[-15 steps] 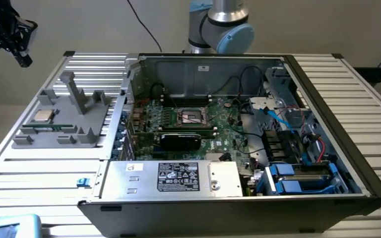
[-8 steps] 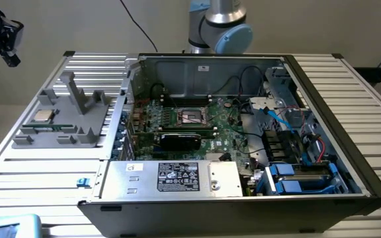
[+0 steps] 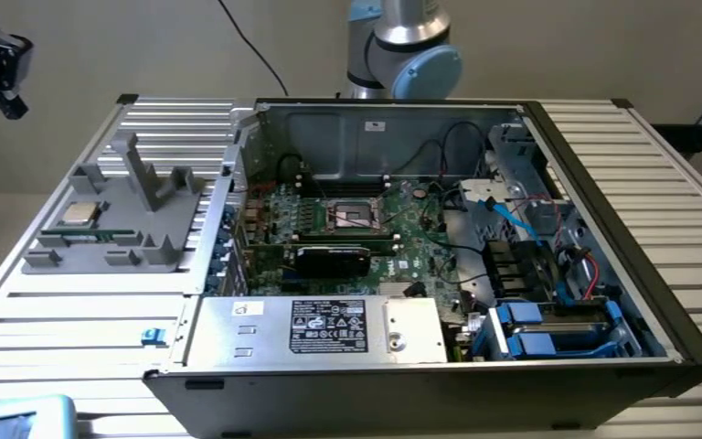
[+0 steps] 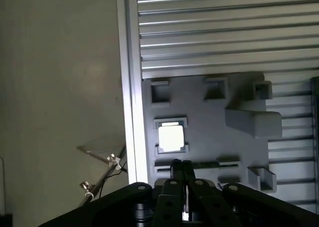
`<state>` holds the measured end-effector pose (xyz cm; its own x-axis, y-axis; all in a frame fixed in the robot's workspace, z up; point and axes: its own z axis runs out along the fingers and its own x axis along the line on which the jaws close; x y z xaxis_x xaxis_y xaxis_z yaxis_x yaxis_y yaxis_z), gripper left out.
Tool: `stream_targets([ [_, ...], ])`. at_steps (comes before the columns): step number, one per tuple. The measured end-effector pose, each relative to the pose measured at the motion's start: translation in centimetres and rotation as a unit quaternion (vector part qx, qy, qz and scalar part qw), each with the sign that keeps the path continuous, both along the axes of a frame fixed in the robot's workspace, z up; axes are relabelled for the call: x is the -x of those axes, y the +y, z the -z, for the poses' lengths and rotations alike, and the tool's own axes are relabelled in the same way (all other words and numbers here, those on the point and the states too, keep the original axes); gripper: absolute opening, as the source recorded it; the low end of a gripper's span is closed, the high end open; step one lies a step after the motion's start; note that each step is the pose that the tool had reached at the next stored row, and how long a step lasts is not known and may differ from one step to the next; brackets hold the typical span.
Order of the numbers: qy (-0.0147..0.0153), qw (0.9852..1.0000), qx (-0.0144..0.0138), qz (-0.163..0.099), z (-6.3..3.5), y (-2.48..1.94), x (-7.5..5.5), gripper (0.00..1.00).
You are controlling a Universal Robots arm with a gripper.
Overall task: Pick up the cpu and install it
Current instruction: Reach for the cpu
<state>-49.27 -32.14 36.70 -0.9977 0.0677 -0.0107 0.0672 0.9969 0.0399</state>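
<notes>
Gripper (image 4: 182, 169) closed; cpu (image 4: 171, 138) seated in grey holder (image 4: 209, 129).

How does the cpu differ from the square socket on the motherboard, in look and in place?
The cpu has a shiny silver-grey top with a tan rim; the socket is a dark frame with a paler middle. The cpu lies on the grey holder outside the case, at the exterior view's left; the socket sits inside it on the green motherboard. Both are square and lie flat.
</notes>
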Motion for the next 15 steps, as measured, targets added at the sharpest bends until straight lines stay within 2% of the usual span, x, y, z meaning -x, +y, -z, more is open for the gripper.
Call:
stream_targets([
  [4,0.0020,0.9999,0.0111,-0.007,0.20,0.18,0.00,0.12],
  [6,0.0033,0.9998,0.0139,-0.013,0.34,0.17,-0.06,0.12],
  [15,0.0034,0.9995,0.0143,-0.028,0.86,0.21,-0.37,0.12],
])
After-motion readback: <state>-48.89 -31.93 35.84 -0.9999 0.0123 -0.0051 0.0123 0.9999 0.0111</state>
